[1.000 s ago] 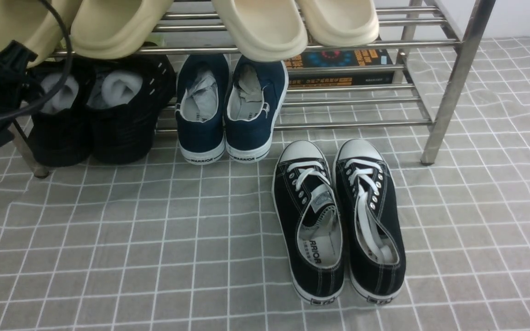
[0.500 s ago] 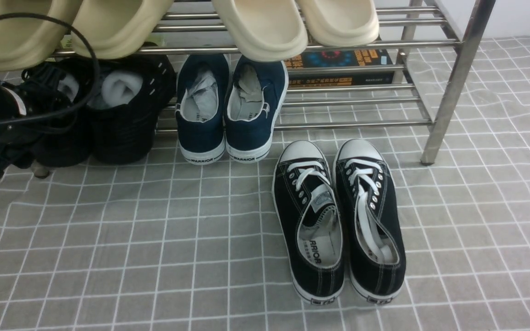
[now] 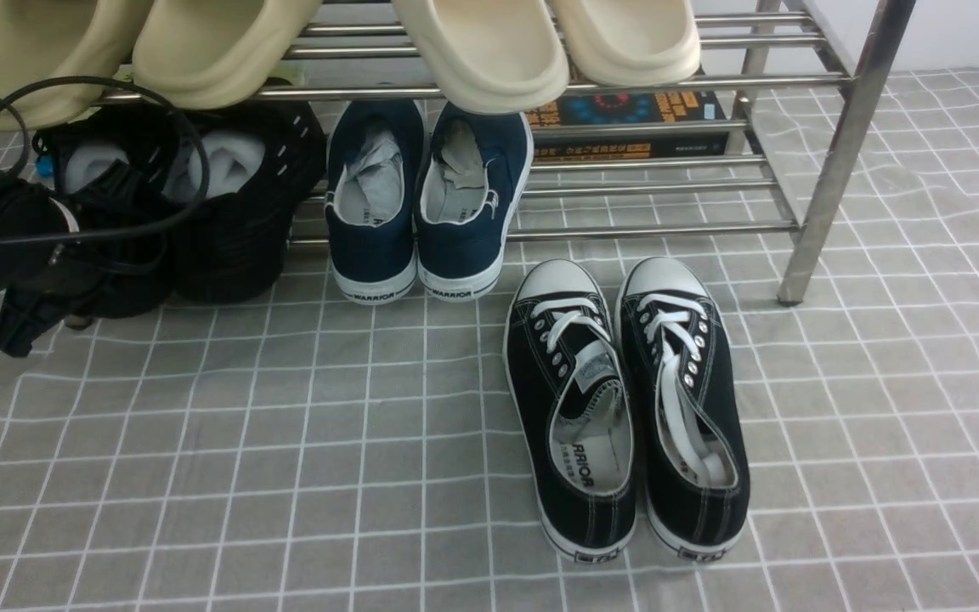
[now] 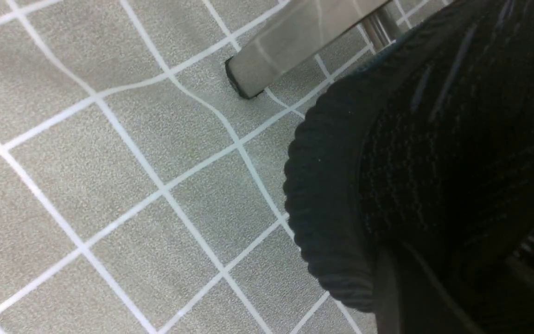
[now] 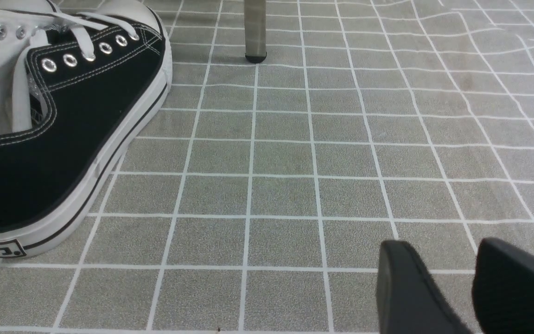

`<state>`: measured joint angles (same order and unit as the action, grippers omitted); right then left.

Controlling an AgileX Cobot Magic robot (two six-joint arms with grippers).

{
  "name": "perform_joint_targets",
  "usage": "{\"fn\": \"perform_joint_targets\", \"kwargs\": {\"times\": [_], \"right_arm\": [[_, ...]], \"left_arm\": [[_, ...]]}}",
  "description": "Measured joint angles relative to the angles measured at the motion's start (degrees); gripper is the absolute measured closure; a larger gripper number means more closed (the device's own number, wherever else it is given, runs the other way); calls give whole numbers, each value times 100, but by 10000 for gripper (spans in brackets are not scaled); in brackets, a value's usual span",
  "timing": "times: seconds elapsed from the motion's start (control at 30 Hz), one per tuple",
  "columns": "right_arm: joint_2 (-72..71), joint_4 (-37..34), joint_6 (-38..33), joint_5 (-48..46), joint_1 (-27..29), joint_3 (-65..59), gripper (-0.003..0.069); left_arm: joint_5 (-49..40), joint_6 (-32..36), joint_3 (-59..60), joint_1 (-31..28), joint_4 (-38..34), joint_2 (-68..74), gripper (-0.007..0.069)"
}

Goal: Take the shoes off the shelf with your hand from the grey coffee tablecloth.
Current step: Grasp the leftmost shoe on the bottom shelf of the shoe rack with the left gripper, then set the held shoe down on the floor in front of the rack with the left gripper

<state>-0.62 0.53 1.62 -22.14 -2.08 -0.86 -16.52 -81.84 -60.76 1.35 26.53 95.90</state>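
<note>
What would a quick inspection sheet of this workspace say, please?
Surface: grey coffee tablecloth, wrinkled, white grid.
Job's things: black knit shoes on lower tier of shelf, heels outward.
Clutter: navy WARRIOR sneakers, book on lower tier; cream slippers above; black canvas sneakers on cloth.
Grippers: left gripper at the leftmost knit shoe, grip unclear; right gripper open, empty.
Cables: black cables loop over knit shoes.
Surroundings: pale wall behind shelf.

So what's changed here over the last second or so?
The left pincer came down and in from the left edge, onto the heel of the left black knit shoe, its cables trailing along. Whether it has gripped the shoe is unclear. The rack, blue pair, laced pair and cream slippers stayed put.
</note>
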Motion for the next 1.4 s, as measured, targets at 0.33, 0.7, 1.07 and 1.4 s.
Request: {"fn": "perform_joint_targets", "kwargs": {"times": [0.33,0.7,1.07,1.4], "right_arm": [[0,0,0,0,0,0,420],[0,0,0,0,0,0,420],[0,0,0,-3,0,0,420],[0,0,-5,-3,0,0,420]], "left_arm": [[-806,414,0,0,17,-359,476],[-2230,1401,0,0,-681,-884,476],[-2976,1612,1109,0,-1377,-2053,476],[-2471,1378,2340,0,-1577,-2222,476]]}}
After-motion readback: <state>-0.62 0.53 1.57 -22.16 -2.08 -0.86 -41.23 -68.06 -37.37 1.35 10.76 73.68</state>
